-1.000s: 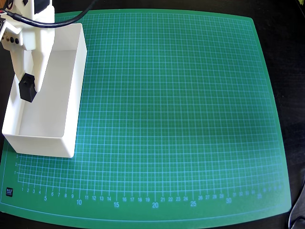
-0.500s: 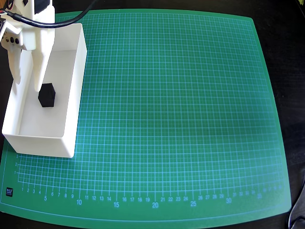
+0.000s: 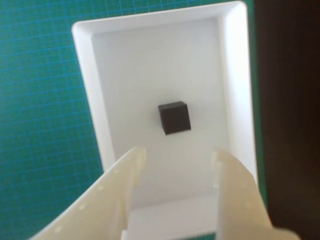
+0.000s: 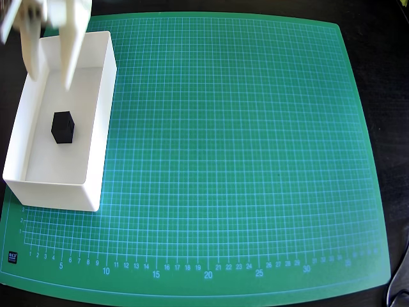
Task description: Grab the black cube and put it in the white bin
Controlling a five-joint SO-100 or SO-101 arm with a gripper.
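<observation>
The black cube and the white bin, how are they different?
The black cube is dark and matte; the white bin is bright white. The cube is tiny, while the bin is many times bigger and long. The cube is a solid block; the bin is an open box with thin walls. The cube sits inside the bin, on its floor, and the bin sits on the green mat. Both have straight, boxy edges.

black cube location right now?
The black cube lies on the floor of the white bin at the left edge of the green mat in the overhead view, roughly mid-bin, with the open gripper above it, not touching.
</observation>
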